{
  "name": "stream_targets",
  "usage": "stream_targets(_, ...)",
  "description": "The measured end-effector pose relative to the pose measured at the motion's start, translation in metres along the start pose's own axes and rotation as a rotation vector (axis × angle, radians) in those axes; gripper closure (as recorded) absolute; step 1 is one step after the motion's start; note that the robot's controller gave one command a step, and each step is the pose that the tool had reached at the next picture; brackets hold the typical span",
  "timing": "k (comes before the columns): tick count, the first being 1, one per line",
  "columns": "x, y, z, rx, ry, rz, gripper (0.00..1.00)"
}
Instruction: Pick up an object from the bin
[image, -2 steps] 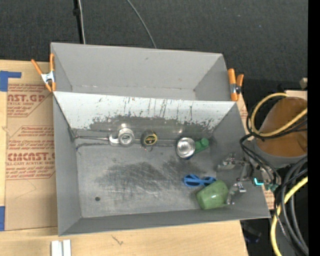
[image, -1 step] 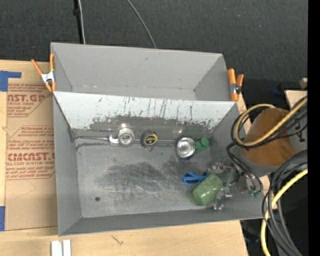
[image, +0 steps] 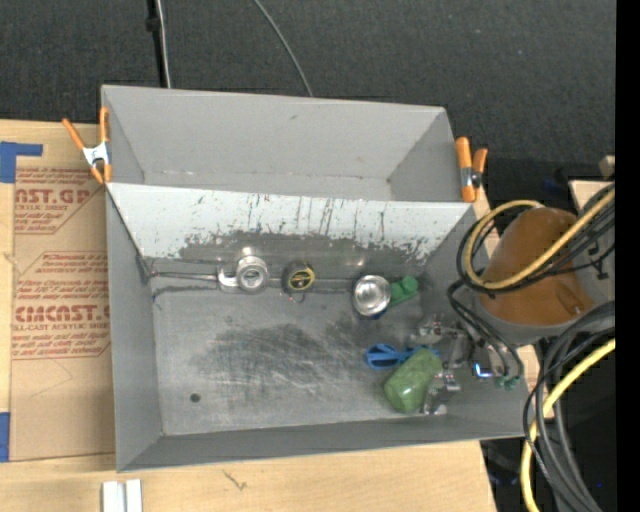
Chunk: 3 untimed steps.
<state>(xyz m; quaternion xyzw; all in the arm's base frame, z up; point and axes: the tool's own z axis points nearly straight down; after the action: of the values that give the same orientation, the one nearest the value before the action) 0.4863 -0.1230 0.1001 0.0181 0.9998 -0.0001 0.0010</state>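
My gripper (image: 447, 368) is low in the bin's front right corner, against the right wall. Directly to its left, touching or nearly touching it, lies a pale green rounded lump (image: 408, 383). Just beyond the lump, a small blue piece (image: 381, 354) rests on the floor. Whether the lump is inside the gripper's grasp is hidden by the metal parts.
Along the back of the floor sit a silver ring-shaped piece (image: 249, 273), a dark round piece with a brass rim (image: 298, 278), a shiny metal disc (image: 371, 295) and a small green thing (image: 404, 291). The arm's orange cover and cables hang over the right rim.
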Motion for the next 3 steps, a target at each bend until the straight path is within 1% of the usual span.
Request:
stream_targets(1,0.002,0.006,-0.010,-0.001,0.001,0.057,0.00)
stream_targets(2,0.001,0.011,0.026,0.000,-0.012,0.179,0.00)
stream_targets(3,0.000,0.011,0.024,0.000,-0.004,0.178,0.00)
